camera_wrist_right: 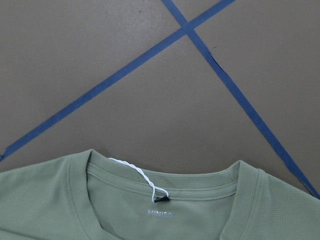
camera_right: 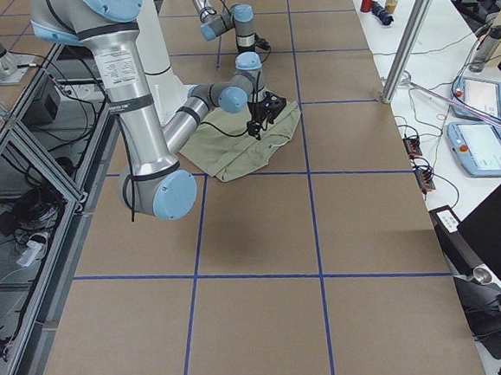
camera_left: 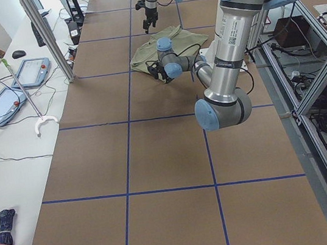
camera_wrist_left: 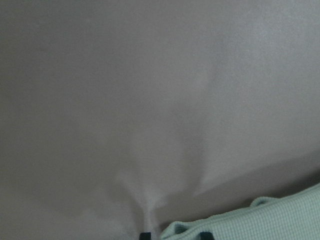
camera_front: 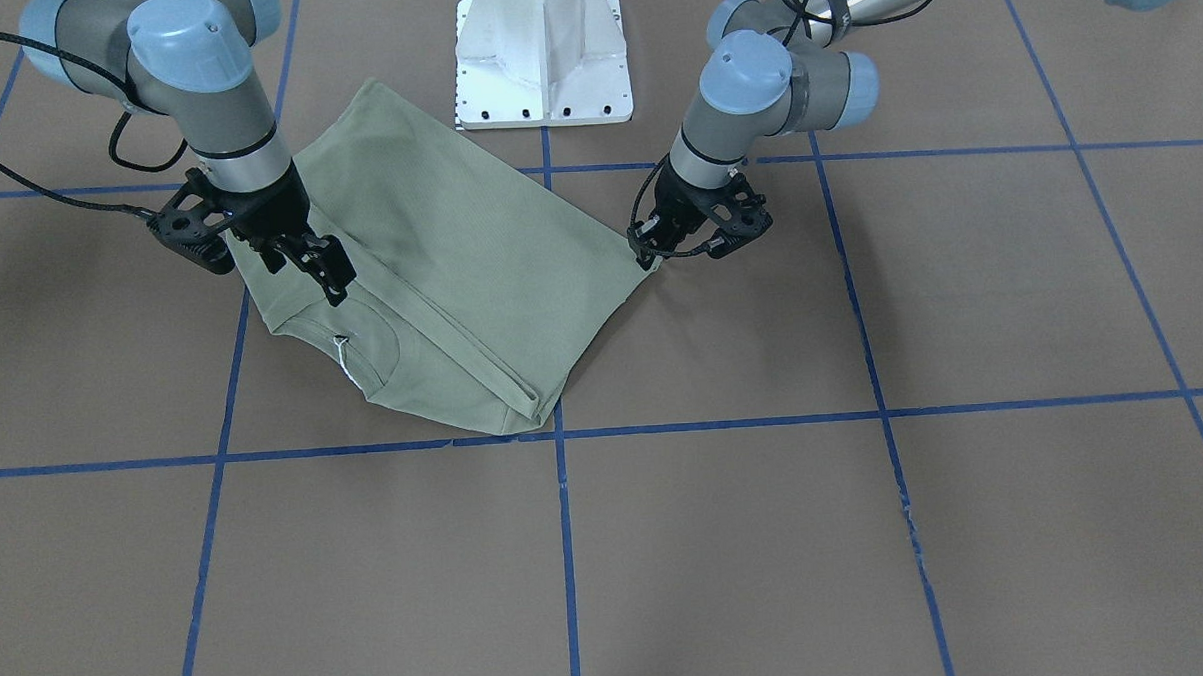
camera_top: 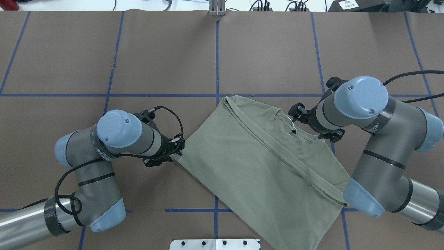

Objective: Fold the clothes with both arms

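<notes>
We recorded the sage-green shirt (camera_front: 459, 273) lying partly folded on the counter (camera_front: 868, 529) between both arms. The left gripper (camera_front: 649, 258) was closing on one shirt corner. The right gripper (camera_front: 319, 278) hung just above the collar (camera_front: 371, 326), jaws apart, grasping nothing.

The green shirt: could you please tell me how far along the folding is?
Done: the shirt lies flat, a long folded band crossing it below the collar. In hand: left gripper sits at a corner opposite the collar edge; right gripper hovers open by the collar. Left: apparently the final folds.
</notes>
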`<state>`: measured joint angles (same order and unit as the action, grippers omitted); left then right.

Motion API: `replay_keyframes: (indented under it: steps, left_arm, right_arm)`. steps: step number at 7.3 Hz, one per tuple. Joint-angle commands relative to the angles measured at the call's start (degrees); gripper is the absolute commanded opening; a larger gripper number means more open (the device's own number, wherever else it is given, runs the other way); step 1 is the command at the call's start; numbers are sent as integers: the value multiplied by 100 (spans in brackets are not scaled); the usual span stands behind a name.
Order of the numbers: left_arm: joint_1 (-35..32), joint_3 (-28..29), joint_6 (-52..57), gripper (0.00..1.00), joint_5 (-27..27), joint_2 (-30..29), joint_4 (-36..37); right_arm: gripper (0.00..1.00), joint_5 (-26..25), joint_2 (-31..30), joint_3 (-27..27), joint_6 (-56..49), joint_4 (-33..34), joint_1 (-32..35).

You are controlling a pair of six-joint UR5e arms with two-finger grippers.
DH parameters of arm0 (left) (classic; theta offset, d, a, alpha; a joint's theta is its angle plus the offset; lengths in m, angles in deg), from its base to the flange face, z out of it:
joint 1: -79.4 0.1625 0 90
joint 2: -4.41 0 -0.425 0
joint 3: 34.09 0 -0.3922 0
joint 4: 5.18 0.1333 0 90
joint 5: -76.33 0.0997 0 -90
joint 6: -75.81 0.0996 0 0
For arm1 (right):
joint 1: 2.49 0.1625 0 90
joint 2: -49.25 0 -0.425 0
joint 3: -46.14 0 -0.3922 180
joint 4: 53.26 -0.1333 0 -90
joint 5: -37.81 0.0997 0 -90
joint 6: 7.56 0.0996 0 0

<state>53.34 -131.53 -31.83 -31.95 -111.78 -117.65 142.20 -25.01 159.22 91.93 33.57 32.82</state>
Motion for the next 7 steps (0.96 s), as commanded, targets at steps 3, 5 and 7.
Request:
replay_keyframes:
  steps: [3,5,7]
  left_arm:
    - [-65,15,268,0,87,1,-3]
    - [-825,363,1397,0,351,-165,-38]
    - [-1530,2052,1571,0,352,-1198,-997]
  right_arm:
    - [100,12,9,12,0,0,2]
    - [100,12,17,3,0,0,-6]
    - [100,12,131,-14,9,9,-24]
